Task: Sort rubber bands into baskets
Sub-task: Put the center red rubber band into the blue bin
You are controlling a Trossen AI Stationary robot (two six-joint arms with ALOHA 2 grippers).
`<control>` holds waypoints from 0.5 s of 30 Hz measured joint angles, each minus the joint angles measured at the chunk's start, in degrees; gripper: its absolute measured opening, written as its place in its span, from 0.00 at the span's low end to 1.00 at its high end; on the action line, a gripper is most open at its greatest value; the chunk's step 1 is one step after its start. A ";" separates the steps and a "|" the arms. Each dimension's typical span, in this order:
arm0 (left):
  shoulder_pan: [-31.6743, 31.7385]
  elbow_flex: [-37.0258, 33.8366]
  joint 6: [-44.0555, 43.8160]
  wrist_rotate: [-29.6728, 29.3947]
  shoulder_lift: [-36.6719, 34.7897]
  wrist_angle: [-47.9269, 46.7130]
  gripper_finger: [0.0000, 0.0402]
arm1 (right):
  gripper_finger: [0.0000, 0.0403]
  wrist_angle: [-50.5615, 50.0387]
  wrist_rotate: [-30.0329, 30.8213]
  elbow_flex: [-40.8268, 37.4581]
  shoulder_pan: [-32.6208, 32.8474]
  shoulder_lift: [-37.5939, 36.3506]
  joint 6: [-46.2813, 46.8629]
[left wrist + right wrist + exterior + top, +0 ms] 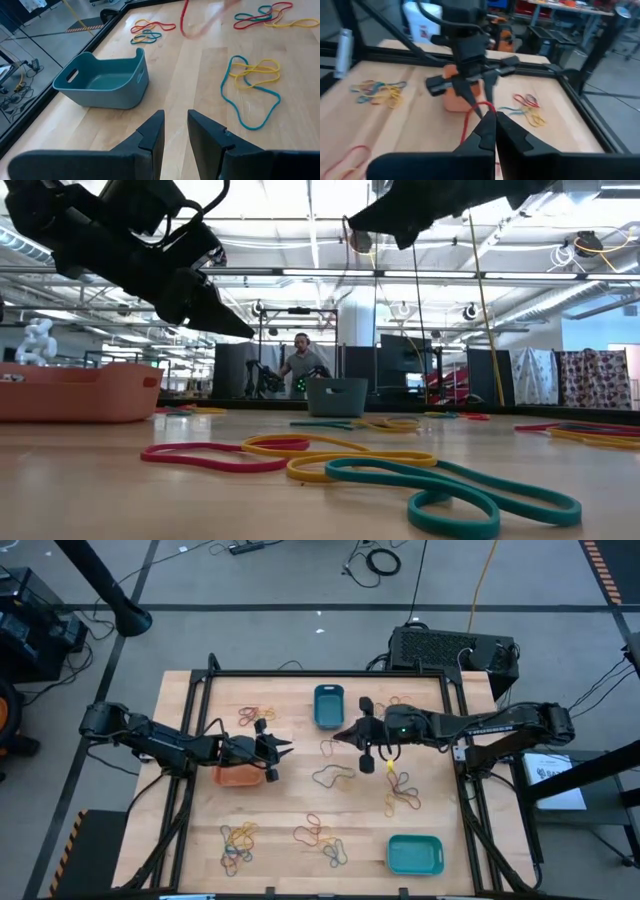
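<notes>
Your right end effector (pixel 345 735) hangs above the middle of the tabletop (pixel 290 805), its fingers clenched on a red rubber band (pixel 472 116) that dangles from the tips in the right wrist view. From overhead it sits at about 5 o'clock of the dark teal basket (pixel 328 706), close to it.

Your left end effector (pixel 285 750) is raised over the left half of the tabletop, just at the 1 o'clock corner of the orange basket (pixel 238 776). Its fingers (pixel 150 137) stand apart with a narrow gap and nothing between them; it is released. In the left wrist view you look past them at the dark teal basket, which appears empty, and at a teal and yellow tangle of bands (pixel 252 85) on the wood beside it.

The turquoise basket (pixel 415 854) lies toward the 5 o'clock corner of the tabletop, well apart from both arms.

Loose rubber bands lie in several clusters: one at 11 o'clock near the back rail (pixel 255 716), one at 7 o'clock (pixel 238 840), one near 6 o'clock (pixel 322 838), one at centre (pixel 335 776) and one at 3 o'clock of centre (pixel 402 790). In the low view a red, a yellow and a teal band (pixel 450 485) overlap in the foreground.
</notes>
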 joint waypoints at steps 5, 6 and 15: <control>0.01 0.00 -0.02 0.00 0.00 0.10 0.23 | 0.00 0.24 0.85 0.00 -2.99 1.59 -1.49; 0.00 0.01 -0.03 0.00 0.00 0.12 0.23 | 0.00 0.81 0.84 0.00 -3.85 2.06 -1.66; -0.01 0.00 -0.07 -0.02 0.00 0.25 0.23 | 0.00 3.91 0.79 0.00 -12.88 7.63 -3.25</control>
